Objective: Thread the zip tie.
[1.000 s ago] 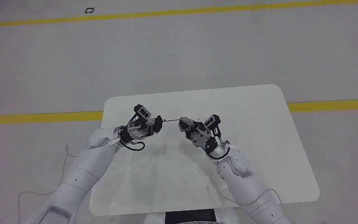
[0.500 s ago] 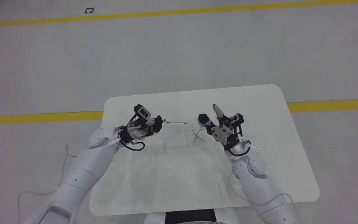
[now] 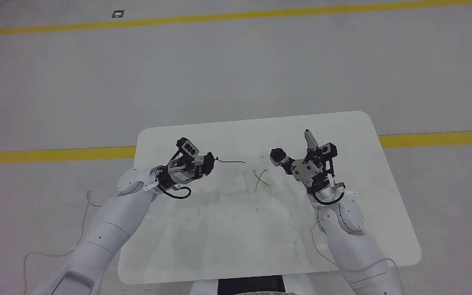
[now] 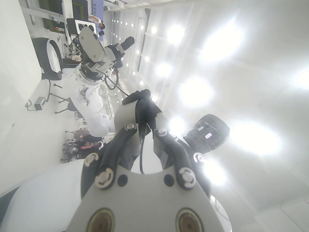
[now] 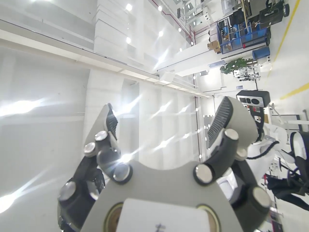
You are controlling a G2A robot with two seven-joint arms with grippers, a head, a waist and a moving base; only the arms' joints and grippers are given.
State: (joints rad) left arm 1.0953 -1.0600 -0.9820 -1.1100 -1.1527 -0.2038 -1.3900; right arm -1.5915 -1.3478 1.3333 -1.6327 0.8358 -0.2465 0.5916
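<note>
A thin black zip tie (image 3: 232, 161) sticks out to the right from my left gripper (image 3: 209, 162), which is shut on one end of it above the white table (image 3: 354, 133). In the left wrist view the tie (image 4: 141, 146) runs back between the closed fingers (image 4: 130, 112) of that gripper (image 4: 142, 100). My right gripper (image 3: 293, 147) hangs open to the right of the tie's free end, a short gap away. The right wrist view shows this gripper (image 5: 166, 114) with its ribbed pads (image 5: 218, 119) wide apart and nothing between them.
A thin crossed line (image 3: 258, 177) marks the table between the two grippers; I cannot tell whether it is an object or a shadow. The table's rounded edge runs close behind the grippers. Yellow floor lines (image 3: 221, 16) lie beyond.
The right gripper has let go of the tie's free end, opened, and drawn away to the right. The left gripper and the tie have stayed in place.
</note>
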